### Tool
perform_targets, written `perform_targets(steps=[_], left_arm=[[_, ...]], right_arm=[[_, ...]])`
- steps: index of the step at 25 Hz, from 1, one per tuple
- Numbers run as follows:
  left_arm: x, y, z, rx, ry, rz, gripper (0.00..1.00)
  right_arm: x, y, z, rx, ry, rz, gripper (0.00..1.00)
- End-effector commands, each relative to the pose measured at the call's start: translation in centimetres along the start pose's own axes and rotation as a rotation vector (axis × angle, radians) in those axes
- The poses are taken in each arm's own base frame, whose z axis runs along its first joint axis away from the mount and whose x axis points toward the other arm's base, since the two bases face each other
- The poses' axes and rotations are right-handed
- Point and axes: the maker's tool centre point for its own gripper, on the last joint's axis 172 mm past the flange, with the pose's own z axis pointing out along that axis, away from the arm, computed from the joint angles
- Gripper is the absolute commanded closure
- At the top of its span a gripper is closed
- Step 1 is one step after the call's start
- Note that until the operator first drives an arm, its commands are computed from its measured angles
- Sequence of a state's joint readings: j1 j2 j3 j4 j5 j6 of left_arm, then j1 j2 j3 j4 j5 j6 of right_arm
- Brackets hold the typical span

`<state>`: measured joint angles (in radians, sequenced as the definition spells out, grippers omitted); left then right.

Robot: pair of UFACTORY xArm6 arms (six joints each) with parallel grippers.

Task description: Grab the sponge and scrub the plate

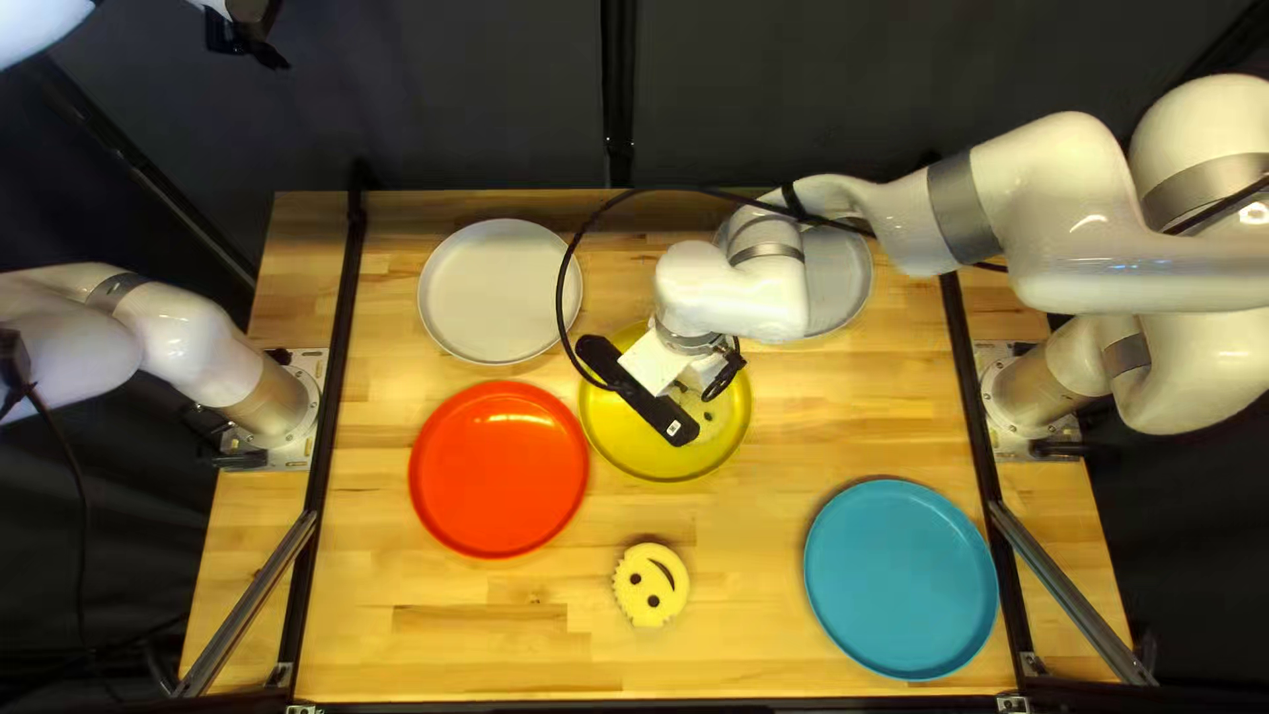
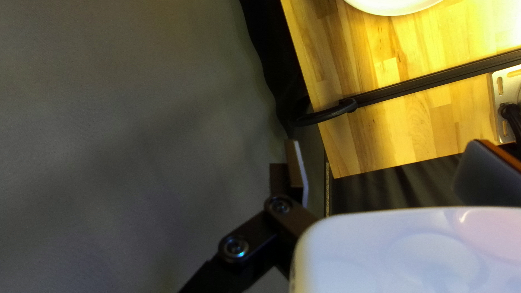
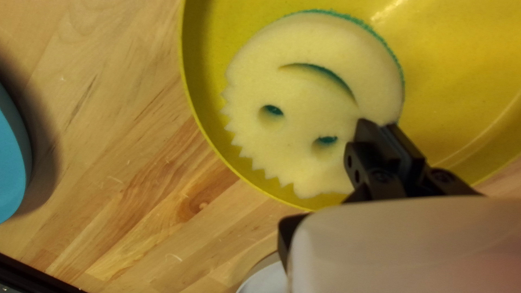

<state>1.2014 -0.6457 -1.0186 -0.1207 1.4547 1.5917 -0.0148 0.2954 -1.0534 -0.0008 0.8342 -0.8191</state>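
Note:
On the yellow plate [image 1: 645, 452], partly beneath my right gripper [image 1: 654, 362], lies a round smiley sponge [image 1: 703, 413]. The right wrist view shows this pale yellow sponge [image 3: 304, 103], green underneath, flat inside the yellow plate [image 3: 450, 81]. My right gripper [image 3: 377, 126] is shut, its tips together over the sponge's edge. A second smiley sponge [image 1: 651, 585] rests on the table in front of the yellow plate. My left gripper [image 1: 249, 29] is raised beyond the table's far left corner. Seen from its wrist, the left gripper [image 2: 380, 171] stands open, with nothing held.
A red plate [image 1: 499, 470] sits left of the yellow one, with a white plate [image 1: 492, 291] behind it. Another pale plate [image 1: 836, 280] is partly under my right arm. A blue plate [image 1: 900, 579] lies near the table's front right. Black rails [image 1: 333, 436] border the work area.

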Motion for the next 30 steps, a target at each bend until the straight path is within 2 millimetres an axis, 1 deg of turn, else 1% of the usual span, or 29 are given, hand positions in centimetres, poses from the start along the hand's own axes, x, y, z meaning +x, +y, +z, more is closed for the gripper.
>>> perform_targets(steps=[1, 5, 10, 13, 15, 17, 21, 24, 30], left_arm=[[0.0, 0.0, 0.0, 0.0, 0.0, 0.0, 0.0], [0.0, 0.0, 0.0, 0.0, 0.0, 0.0, 0.0], [0.0, 0.0, 0.0, 0.0, 0.0, 0.0, 0.0], [0.0, 0.0, 0.0, 0.0, 0.0, 0.0, 0.0], [0.0, 0.0, 0.0, 0.0, 0.0, 0.0, 0.0], [0.0, 0.0, 0.0, 0.0, 0.0, 0.0, 0.0], [0.0, 0.0, 0.0, 0.0, 0.0, 0.0, 0.0], [0.0, 0.0, 0.0, 0.0, 0.0, 0.0, 0.0], [0.0, 0.0, 0.0, 0.0, 0.0, 0.0, 0.0]], right_arm=[[-1.2, 1.4, -0.4, 0.002, -0.004, -0.003, 1.0], [-3.4, 3.7, -0.3, 0.014, -0.006, -0.001, 1.0], [-5.3, 5.2, -0.2, 0.021, -0.005, 0.005, 1.0], [-5.8, 5.6, -0.2, 0.017, -0.009, 0.006, 1.0], [-5.6, 5.6, -0.2, 0.012, -0.013, 0.006, 1.0], [-5.4, 5.4, -0.2, 0.006, -0.017, 0.004, 1.0], [-4.2, 4.3, -0.4, -0.004, -0.021, -0.001, 1.0], [-2.8, 2.9, -0.4, -0.013, -0.029, -0.011, 1.0], [-1.3, 0.8, 0.0, -0.027, -0.04, -0.023, 1.0]])
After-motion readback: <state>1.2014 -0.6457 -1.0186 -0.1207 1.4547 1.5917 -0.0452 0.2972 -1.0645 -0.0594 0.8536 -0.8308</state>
